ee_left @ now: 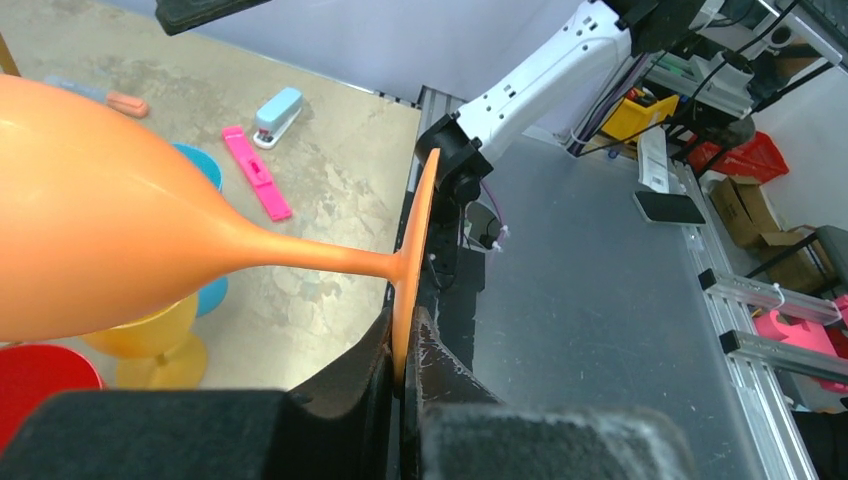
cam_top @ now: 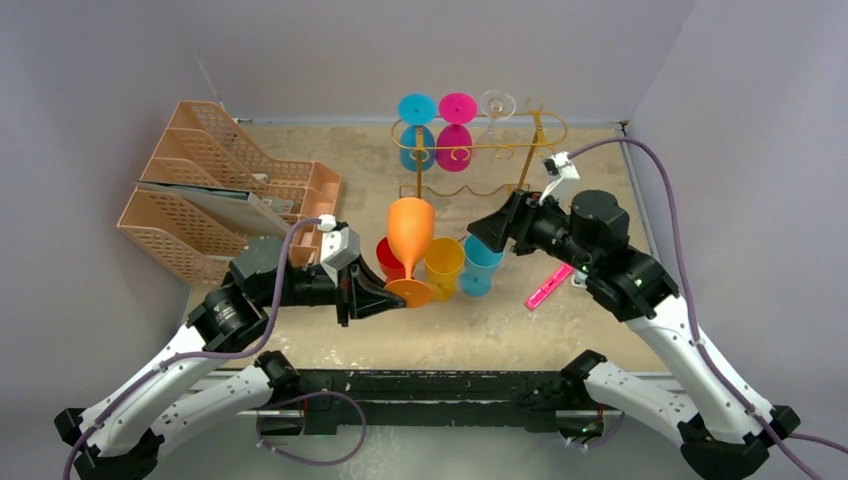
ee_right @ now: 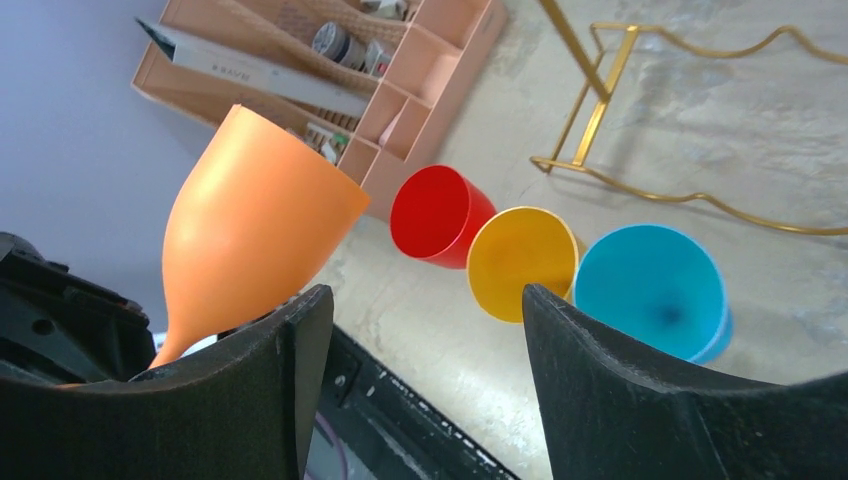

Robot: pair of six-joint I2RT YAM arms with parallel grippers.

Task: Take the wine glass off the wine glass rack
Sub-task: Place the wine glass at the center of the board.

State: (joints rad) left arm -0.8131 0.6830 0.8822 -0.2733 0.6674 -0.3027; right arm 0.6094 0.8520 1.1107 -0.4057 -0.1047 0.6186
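At frame centre, the left claw (cam_top: 392, 298) clamped the orange wine glass (cam_top: 410, 232) by its foot; the right claw (cam_top: 482, 232) stood apart. Likely light, stiff, slick plastic; stem preferable.

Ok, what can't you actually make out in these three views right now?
- Left wrist: rim of the orange glass, cut off by the left edge.
- Right wrist: top hooks of the wine glass rack, cut off by the upper edge.
- Top view: how the clear glass sits on its hook, too small and faint.
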